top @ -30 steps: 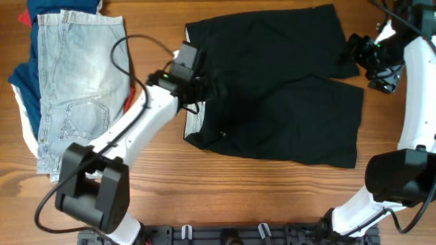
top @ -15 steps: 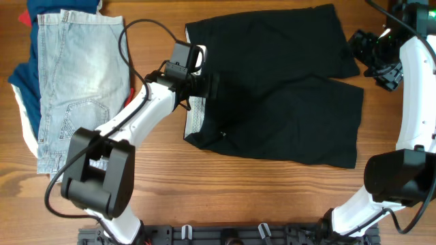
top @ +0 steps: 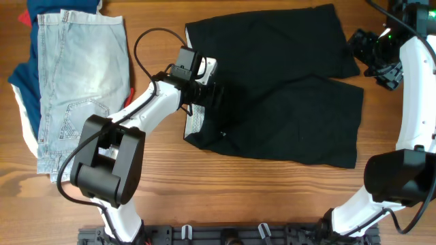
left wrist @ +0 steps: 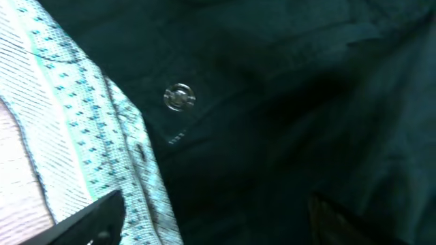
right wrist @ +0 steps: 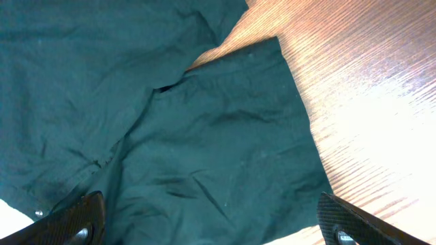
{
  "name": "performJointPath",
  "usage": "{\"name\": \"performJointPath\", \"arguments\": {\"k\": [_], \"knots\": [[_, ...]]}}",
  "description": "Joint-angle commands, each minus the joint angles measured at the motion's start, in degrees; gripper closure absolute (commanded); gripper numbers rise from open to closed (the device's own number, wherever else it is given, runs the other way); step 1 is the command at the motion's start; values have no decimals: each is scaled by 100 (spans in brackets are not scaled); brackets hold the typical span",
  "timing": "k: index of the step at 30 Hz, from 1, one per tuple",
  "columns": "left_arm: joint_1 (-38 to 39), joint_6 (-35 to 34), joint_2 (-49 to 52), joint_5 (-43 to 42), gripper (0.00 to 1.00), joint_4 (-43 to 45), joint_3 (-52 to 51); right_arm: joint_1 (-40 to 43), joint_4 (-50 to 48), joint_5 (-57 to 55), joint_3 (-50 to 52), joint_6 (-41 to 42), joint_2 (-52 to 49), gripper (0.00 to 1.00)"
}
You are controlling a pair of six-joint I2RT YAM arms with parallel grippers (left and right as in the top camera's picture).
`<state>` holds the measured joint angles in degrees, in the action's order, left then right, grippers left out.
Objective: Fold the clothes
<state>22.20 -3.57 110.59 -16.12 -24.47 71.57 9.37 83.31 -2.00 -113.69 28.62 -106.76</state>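
Getting ready to grab looks like the step in hand. The black shorts (top: 286, 95) lie spread flat on the wooden table (top: 204, 197), with the waist to the left and the two legs to the right in the overhead view. The left gripper (top: 212, 92) hangs low over the waist, close to the white dotted lining (left wrist: 82, 136) and a small round snap (left wrist: 179, 97). Its fingers (left wrist: 99, 216) are wide apart and hold nothing. The right gripper (top: 371, 53) is by the end of the upper leg. Its fingers (right wrist: 78, 224) are wide apart too, with cloth below them. I think no fold has been made yet. Next, each gripper likely needs to go down, pinch an edge of the cloth, and lift it over. The blue jean shorts (top: 78, 75) lie off to the left, apart.
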Motion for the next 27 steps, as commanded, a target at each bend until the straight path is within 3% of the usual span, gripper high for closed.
{"name": "performJointPath", "arguments": {"k": [1,13,16,22,27], "knots": [[96,-149,83,-341,17,-37,-28,-9,11,-131,-20,-166,48,0],[212,-356,348,-330,36,-61,-28,-9,31,-129,-20,-168,48,0],[146,-361,348,-203,36,-63,-28,-9,28,-129,-20,-188,48,0],[-55,-350,350,-33,26,-98,-28,-9,24,-129,-20,-234,48,0],[-20,-326,393,-37,26,-101,-28,-9,0,-127,-20,-229,48,0]]}}
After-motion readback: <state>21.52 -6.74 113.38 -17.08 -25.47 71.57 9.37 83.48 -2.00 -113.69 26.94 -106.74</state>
